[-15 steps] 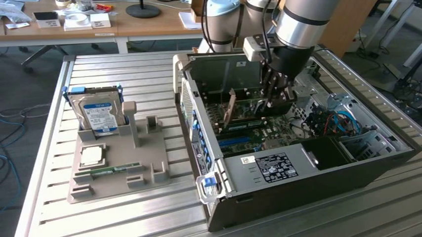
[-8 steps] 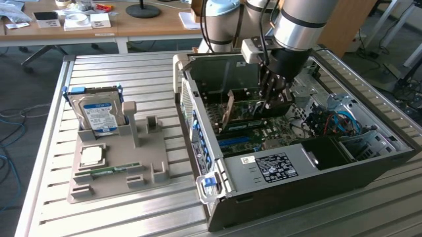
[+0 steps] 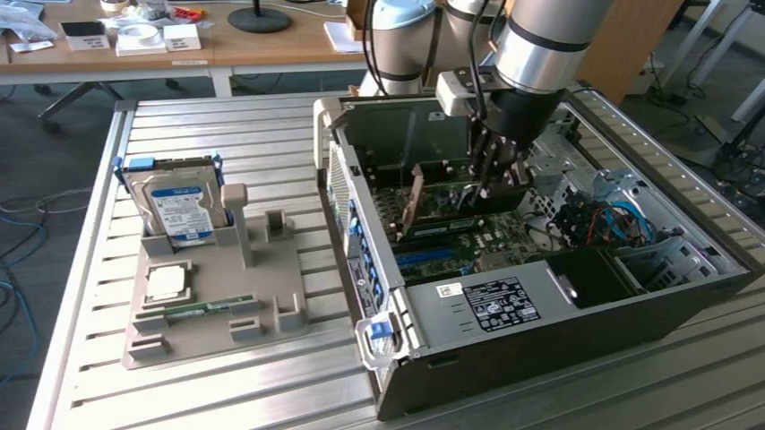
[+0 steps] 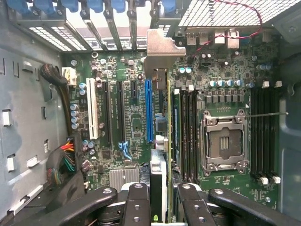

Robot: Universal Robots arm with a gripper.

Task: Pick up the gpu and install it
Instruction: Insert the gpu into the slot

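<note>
Inside the open computer case [image 3: 544,313], my gripper [image 3: 493,185] is shut on the gpu [image 3: 445,199]. The card is thin and dark, stands on edge over the motherboard [image 3: 478,242], and has its metal bracket toward the case's rear wall. In the wrist view the gpu [image 4: 160,136] appears edge-on between my two black fingers [image 4: 138,202], my gripper [image 4: 162,207] clamping its upper edge. Its silvery bracket [image 4: 161,47] sits at the rear slot openings. The card runs just beside the long blue slot [image 4: 149,110]; whether it is seated in a slot I cannot tell.
On the slatted table, a grey holder [image 3: 221,309] carries a silver hard drive [image 3: 179,208], a processor chip [image 3: 165,282] and a green memory stick [image 3: 197,311]. Case walls and drive bays [image 3: 651,255] surround the arm. The processor socket [image 4: 225,141] is close by the card.
</note>
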